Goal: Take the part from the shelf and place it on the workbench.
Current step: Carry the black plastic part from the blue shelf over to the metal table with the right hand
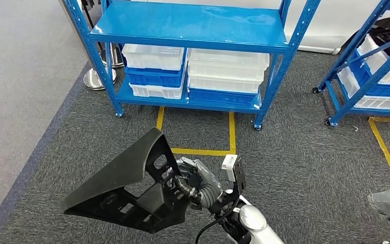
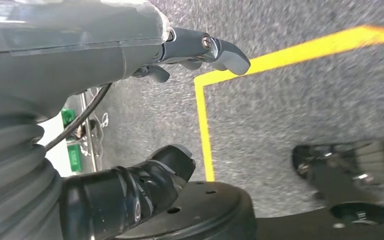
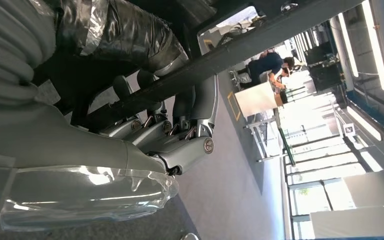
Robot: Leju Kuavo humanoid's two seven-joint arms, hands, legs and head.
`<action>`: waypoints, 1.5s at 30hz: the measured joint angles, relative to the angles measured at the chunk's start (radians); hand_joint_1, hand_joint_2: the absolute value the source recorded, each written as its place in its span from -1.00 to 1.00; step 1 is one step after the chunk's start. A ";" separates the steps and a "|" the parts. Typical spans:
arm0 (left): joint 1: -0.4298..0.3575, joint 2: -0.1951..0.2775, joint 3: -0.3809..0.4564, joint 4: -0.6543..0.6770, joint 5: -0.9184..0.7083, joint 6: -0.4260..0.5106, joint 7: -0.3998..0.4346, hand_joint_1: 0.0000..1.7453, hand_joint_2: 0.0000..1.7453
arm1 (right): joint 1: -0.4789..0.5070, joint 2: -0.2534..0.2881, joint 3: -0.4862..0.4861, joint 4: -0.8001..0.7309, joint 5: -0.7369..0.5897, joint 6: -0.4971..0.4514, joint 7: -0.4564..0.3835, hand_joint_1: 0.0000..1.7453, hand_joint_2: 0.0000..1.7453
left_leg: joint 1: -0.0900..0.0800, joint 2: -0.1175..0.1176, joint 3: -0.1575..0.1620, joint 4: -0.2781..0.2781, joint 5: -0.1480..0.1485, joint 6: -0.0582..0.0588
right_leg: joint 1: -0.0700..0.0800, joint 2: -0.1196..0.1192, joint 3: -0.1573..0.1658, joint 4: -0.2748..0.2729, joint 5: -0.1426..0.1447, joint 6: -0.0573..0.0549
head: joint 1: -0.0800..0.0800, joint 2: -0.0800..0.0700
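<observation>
1. R. hand [image 1: 195,184]: fingers wrapped on a rib of the black part [image 1: 127,185], thumb and fingers closing from opposite sides; in the right wrist view the fingers [image 3: 190,117] hook over a dark bar of it. Grasping the part, i.e. clenched on it.
2. Grip sits at the part's near end, by the cut-out webbing. Judged: ribs give a bar-like hold, whereas the smooth sloped face offers nothing to pinch.
3. Part is off the shelf, carried in the air above the grey carpet [image 1: 294,168], in front of the robot, touching nothing else.
4. Orientation: wedge-like shell. Long axis runs from the wide ribbed end (upper, nr the hand) down and away to the robot's left, ending at the pointed tip. Sloped face turned up and left; open ribbed side faces the hand.
5. L. hand [image 2: 190,100]: fingers apart, nothing between them; released, hanging over carpet and yellow floor tape [image 2: 203,130].
6. Blue shelf [image 1: 188,30] stands well ahead, white and blue trays [image 1: 227,68] on its lower tier.
7. Desk: one seen far off in the right wrist view. Judged: carry phase, placing not yet done.
</observation>
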 joint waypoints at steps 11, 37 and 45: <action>-0.013 -0.007 -0.020 0.000 -0.021 -0.005 0.010 -1.00 1.00 | 0.011 -0.004 -0.026 -0.043 0.013 0.007 -0.021 1.00 1.00 | 0.003 -0.004 -0.150 0.041 0.102 -0.046 | 0.002 0.001 0.270 -0.249 0.028 -0.026 | -0.001 0.000; -0.023 -0.015 -0.063 0.000 -0.041 -0.042 0.027 -1.00 1.00 | 0.052 -0.008 -0.047 -0.094 0.117 -0.007 -0.066 1.00 1.00 | 0.007 -0.046 -0.029 0.039 -0.012 -0.020 | -0.024 0.042 0.162 -0.174 0.071 0.016 | -0.001 0.000; -0.012 -0.012 -0.064 0.001 -0.026 -0.048 0.024 -1.00 1.00 | 0.038 0.003 -0.043 -0.091 0.118 0.013 -0.071 1.00 1.00 | 0.011 -0.033 -0.131 0.218 -0.103 -0.062 | -0.017 -0.003 0.154 -0.200 0.089 -0.032 | -0.002 0.000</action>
